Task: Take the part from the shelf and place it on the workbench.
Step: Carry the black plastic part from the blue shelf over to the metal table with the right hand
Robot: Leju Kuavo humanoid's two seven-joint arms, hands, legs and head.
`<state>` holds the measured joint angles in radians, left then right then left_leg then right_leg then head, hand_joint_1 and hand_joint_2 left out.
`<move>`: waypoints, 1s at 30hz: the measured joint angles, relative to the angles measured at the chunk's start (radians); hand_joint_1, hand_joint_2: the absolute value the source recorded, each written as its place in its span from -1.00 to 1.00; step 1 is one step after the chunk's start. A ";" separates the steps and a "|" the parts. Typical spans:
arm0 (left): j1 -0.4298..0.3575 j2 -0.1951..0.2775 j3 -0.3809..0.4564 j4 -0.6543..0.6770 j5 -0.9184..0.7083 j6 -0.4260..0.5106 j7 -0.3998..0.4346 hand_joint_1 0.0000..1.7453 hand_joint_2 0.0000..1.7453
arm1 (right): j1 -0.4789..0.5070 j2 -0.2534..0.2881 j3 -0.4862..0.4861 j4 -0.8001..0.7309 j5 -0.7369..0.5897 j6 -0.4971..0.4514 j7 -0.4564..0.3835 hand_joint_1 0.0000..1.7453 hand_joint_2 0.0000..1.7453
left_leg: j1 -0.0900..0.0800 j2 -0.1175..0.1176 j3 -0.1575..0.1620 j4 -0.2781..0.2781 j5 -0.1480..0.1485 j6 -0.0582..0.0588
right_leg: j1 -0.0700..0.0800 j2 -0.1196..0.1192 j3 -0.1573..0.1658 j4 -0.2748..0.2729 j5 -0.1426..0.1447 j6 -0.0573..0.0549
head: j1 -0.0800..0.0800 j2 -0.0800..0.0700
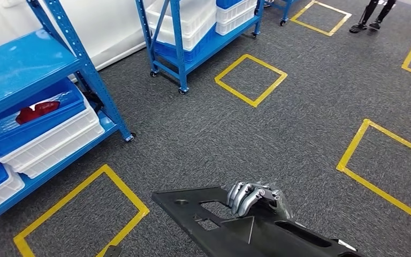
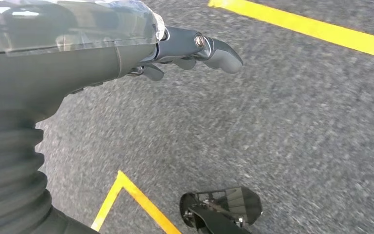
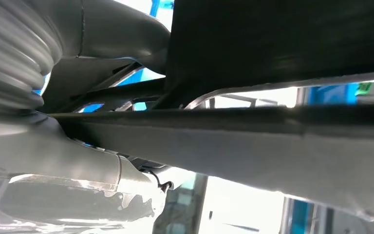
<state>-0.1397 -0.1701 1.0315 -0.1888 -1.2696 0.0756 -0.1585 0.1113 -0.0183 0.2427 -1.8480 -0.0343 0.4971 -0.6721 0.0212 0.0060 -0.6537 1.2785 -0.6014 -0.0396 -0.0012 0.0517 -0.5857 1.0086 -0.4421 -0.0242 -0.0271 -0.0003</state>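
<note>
A flat black part with cut-out holes juts out low in the head view, above the grey carpet. My right hand grips it, fingers wrapped over its upper edge. In the right wrist view the part is a dark plate close against the grey thumb. My left hand hangs over the carpet and holds nothing, its thumb stretched out. A blue shelf stands to my left.
The left shelf carries white and blue bins, one with a red item. A second blue shelf on castors stands further back. Yellow tape squares mark the carpet. A person's legs stand at the far right.
</note>
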 joint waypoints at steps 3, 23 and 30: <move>0.000 0.003 0.000 0.000 0.000 -0.001 -0.016 -1.00 1.00 | 0.017 -0.002 0.000 -0.001 0.000 0.001 -0.004 0.42 1.00 | 0.001 -0.041 0.070 -0.182 0.110 0.014 | 0.004 0.041 0.006 0.008 -0.007 0.005 | 0.000 0.000; 0.030 0.027 -0.008 0.000 -0.009 0.004 -0.004 -1.00 1.00 | 0.096 0.020 -0.021 -0.007 -0.002 0.017 -0.009 0.42 1.00 | -0.006 0.107 0.155 -0.282 0.091 0.004 | -0.008 -0.092 -0.024 0.021 0.000 0.032 | 0.000 0.000; 0.024 0.037 -0.009 -0.001 -0.013 -0.003 -0.011 -1.00 1.00 | 0.100 0.045 -0.027 -0.014 0.010 0.006 0.003 0.42 1.00 | -0.001 0.001 0.012 0.016 -0.038 0.002 | -0.002 -0.010 -0.019 0.015 0.003 0.002 | 0.000 0.000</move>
<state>-0.1162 -0.1329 1.0221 -0.1896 -1.2822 0.0731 -0.1697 0.2117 0.0264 0.2156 -1.8621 -0.0243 0.5032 -0.6689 0.0204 0.0073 -0.6417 1.2941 -0.6391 -0.0380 -0.0034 0.0417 -0.6049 1.0235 -0.4389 -0.0223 -0.0273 -0.0003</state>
